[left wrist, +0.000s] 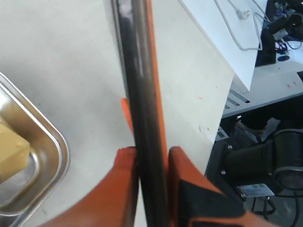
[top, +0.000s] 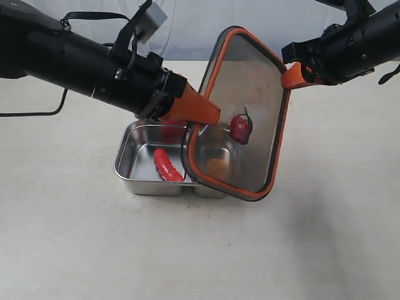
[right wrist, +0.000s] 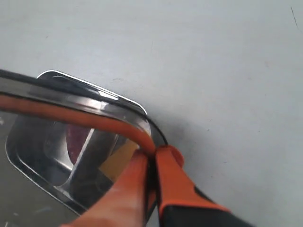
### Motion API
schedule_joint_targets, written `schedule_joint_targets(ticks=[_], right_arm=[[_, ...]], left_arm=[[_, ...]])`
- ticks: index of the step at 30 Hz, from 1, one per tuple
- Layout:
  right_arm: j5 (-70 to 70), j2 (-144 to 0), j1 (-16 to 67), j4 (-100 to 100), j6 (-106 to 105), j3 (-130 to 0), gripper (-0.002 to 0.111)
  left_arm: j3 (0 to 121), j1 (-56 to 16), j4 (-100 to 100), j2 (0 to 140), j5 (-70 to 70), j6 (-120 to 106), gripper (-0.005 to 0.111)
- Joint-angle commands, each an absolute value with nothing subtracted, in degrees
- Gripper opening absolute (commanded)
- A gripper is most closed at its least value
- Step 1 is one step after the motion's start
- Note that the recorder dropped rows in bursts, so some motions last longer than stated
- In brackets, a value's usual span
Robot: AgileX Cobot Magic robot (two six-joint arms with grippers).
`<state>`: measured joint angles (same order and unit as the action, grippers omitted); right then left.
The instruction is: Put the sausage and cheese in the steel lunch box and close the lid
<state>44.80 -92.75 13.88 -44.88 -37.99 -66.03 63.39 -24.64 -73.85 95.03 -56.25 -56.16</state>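
The left end effector (top: 209,117) is clenched on the left edge of the lid (top: 250,75). In the left wrist view we see its two orange fingers (left wrist: 124,163) pinching the dark rim between them. The right end effector (top: 292,76) is likewise clamped on the lid, at the upper right rim.

Nearest us on the bench (top: 312,250), the steel lunch box (top: 125,164) sits flat, its left side uncovered. We note the sausage (top: 167,165) lying on the floor of the left compartment, close to the divider. The cheese (left wrist: 12,149) rests in the right compartment. From the exterior view we make it out only as a dim yellowish patch through the lid.

Above and in front, the lid hangs steeply tilted between the two arms. Its low edge is over the right compartment and its high edge is raised away from us. The orange seal (top: 282,134) runs round its rim, and a red valve tab (top: 239,128) sits mid-panel. We cannot tell whether the low edge touches the box.
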Motion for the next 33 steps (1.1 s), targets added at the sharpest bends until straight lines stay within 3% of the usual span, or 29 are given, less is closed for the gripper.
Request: schedule_joint_targets(ticks=[1,8,13,15,23,33], right_arm=[[46.35,-92.16,13.8,-46.98,-39.56,-66.01,0.0],[46.29,-91.69,13.8,-46.8,-39.69,-66.01,0.004],[45.62,-89.4,13.69,-45.84,-40.76,-66.01,0.038],[45.21,-88.16,13.69,-44.02,-40.76,-66.01,0.044],[41.05,-82.07,12.29,-40.32,-38.86,-66.01,0.036],[40.89,-75.46,7.33,-40.06,-38.86,-66.01,0.036]], left_arm=[[63.35,-25.2,-74.85,94.62,-56.27,-59.05,0.0],[63.48,-25.2,-73.14,94.62,-52.57,-59.3,0.0],[63.61,-25.2,-69.78,94.62,-48.98,-59.3,0.0],[63.61,-25.1,-69.66,94.62,-48.22,-59.3,0.0],[66.4,-23.67,-60.84,93.1,-44.75,-58.23,0.0],[68.31,-23.54,-34.84,86.19,-34.89,-45.9,0.0]])
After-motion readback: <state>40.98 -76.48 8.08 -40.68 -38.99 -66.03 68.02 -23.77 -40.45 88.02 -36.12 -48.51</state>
